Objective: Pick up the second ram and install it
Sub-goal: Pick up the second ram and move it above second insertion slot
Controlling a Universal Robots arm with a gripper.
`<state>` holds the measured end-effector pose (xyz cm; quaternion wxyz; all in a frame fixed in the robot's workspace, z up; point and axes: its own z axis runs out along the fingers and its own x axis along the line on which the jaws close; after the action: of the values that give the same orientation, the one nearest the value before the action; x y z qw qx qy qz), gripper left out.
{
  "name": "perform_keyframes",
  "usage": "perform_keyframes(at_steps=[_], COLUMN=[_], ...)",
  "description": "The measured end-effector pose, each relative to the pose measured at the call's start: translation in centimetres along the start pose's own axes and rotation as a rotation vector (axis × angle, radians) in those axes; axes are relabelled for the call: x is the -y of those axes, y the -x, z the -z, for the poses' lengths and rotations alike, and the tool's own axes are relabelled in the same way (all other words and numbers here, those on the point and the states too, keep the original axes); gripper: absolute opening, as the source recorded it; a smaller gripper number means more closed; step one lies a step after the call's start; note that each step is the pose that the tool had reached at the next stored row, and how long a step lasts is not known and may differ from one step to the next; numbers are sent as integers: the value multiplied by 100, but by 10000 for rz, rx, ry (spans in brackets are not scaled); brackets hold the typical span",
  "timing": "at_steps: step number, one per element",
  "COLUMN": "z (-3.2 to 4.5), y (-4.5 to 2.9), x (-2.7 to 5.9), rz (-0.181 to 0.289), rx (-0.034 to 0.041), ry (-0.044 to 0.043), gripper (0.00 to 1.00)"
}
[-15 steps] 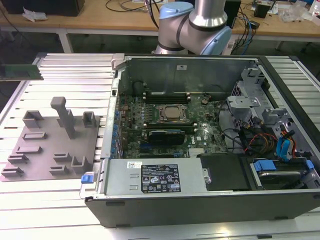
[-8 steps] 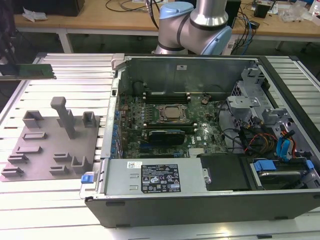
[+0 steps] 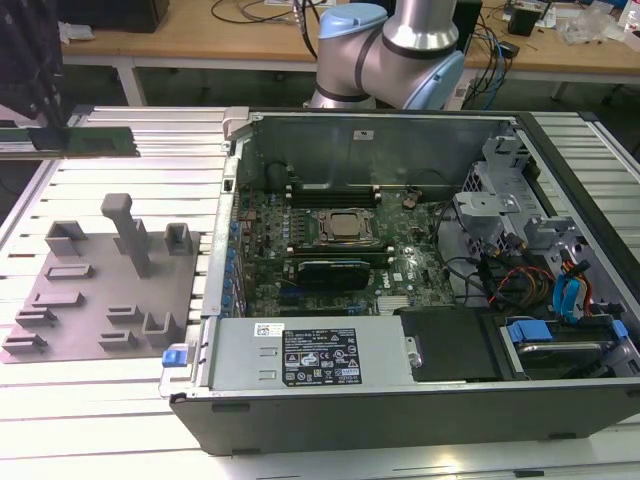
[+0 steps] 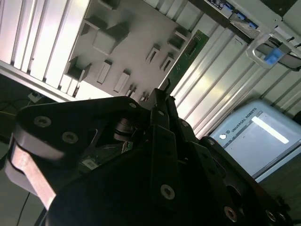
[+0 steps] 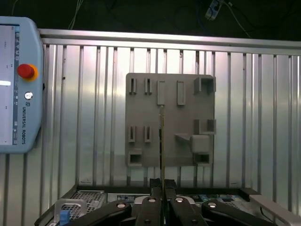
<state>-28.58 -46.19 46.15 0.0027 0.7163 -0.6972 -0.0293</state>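
Slatted bench (image 3: 100,420) below; my jaws are clenched on the second ram (image 3: 100,140), which sticks out straight between them.

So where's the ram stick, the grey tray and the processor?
ram (image 4: 185,61): second wrist view, middle of its green board.
grey tray (image 5: 171,117): first wrist view, bare flat part near its middle.
processor (image 3: 345,227): exterior view, centre of its metal lid.

Fine-print label (image 3: 320,357) on power supply (image 3: 243,348)
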Motion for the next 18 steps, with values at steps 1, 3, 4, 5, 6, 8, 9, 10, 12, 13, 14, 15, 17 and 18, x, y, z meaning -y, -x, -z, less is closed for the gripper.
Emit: perform_keyframes(at_steps=[1, 3, 4, 5, 6, 8, 9, 10, 12, 13, 14, 15, 17, 18], z=[1, 6, 7, 9, 10, 13, 16, 17, 19, 20, 21, 22, 22, 21], y=[2, 8, 11, 13, 16, 21, 24, 28, 33, 36, 40, 46, 73, 89], x=[30, 131, 166, 211, 251, 314, 366, 405, 455, 485, 517, 550, 598, 606], rz=[0, 0, 0, 0, 0, -1, 0, 0, 0, 0, 0, 0, -1, -1], rx=[0, 0, 1, 0, 0, 0, 0, 0, 0, 0, 1, 0, 1, 1], ry=[0, 0, 0, 0, 0, 0, 0, 0, 0, 0, 0, 0, 0, 0], gripper=[11, 11, 11, 11, 11, 11, 11, 11, 11, 11, 11, 11, 11, 11])
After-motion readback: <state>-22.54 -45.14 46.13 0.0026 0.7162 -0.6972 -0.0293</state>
